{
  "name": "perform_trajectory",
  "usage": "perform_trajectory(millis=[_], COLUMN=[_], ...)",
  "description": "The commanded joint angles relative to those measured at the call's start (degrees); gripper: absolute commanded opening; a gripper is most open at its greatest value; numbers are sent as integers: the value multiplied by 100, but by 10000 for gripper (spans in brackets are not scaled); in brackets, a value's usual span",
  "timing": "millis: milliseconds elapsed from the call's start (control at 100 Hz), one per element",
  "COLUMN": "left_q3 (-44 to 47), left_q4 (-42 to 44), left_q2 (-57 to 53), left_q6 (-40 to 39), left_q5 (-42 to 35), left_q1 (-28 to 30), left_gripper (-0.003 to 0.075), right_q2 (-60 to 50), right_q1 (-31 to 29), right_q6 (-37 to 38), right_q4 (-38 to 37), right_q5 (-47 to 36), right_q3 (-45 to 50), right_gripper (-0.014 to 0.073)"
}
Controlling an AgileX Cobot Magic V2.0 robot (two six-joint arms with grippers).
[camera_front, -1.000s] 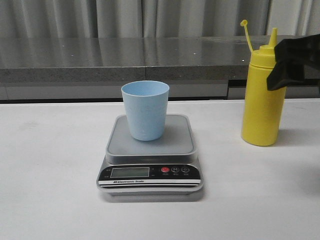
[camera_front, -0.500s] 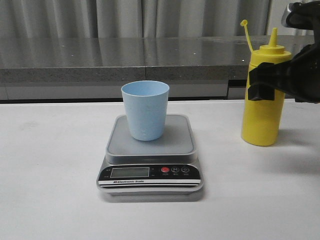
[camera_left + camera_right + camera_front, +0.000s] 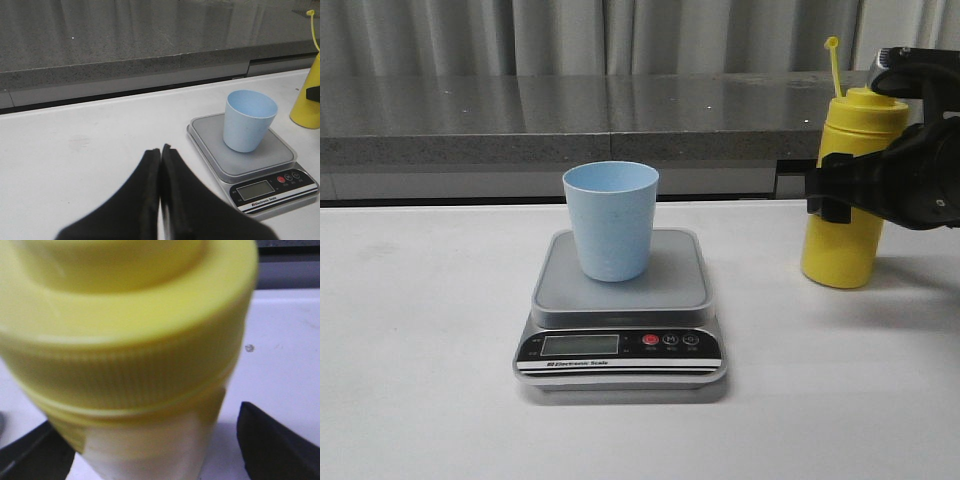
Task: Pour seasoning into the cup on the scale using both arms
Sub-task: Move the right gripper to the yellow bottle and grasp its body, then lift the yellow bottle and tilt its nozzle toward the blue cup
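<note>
Held well above the left side of the white tabletop (image 3: 420, 330), my left hand (image 3: 161, 150) has its two black fingers pressed together with nothing between them. To its right the scale (image 3: 620, 310) sits flat near the middle of the tabletop, its black panel and display facing the near edge, and the pale blue cup (image 3: 611, 220) stands upright on the grey platform. Well to the right of the scale stands the yellow seasoning (image 3: 850, 190) bottle, its thin cap strap sticking up. My right hand (image 3: 880, 190) reaches in from the right around the bottle's upper body, one finger (image 3: 272, 440) on each side; they do not grip it yet.
</note>
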Motion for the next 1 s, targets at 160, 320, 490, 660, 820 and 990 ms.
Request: perform_trajectory(millis=[160, 320, 490, 660, 820, 990], left_q3=[-156, -156, -156, -156, -156, -156], left_q4=[-78, -78, -78, -78, -78, -78], left_q2=[39, 39, 39, 39, 39, 39], left_q6=[-29, -29, -29, -29, -29, -29], left_q5=[-435, -435, -435, -435, -435, -435], left_q1=[3, 3, 3, 3, 3, 3], left_gripper=[-20, -20, -20, -20, -20, -20], right_q2=[-45, -45, -45, -136, -532, -1015], right_q1=[8, 8, 8, 8, 8, 10], right_q6=[-34, -34, -34, -39, -39, -39], right_q4=[-71, -71, -71, -245, -770, -1313], right_q5=[-774, -774, -774, -700, -232, 1521], right_q3=[-137, -137, -137, -137, -163, -660], right_gripper=[632, 521, 343, 335, 335, 335])
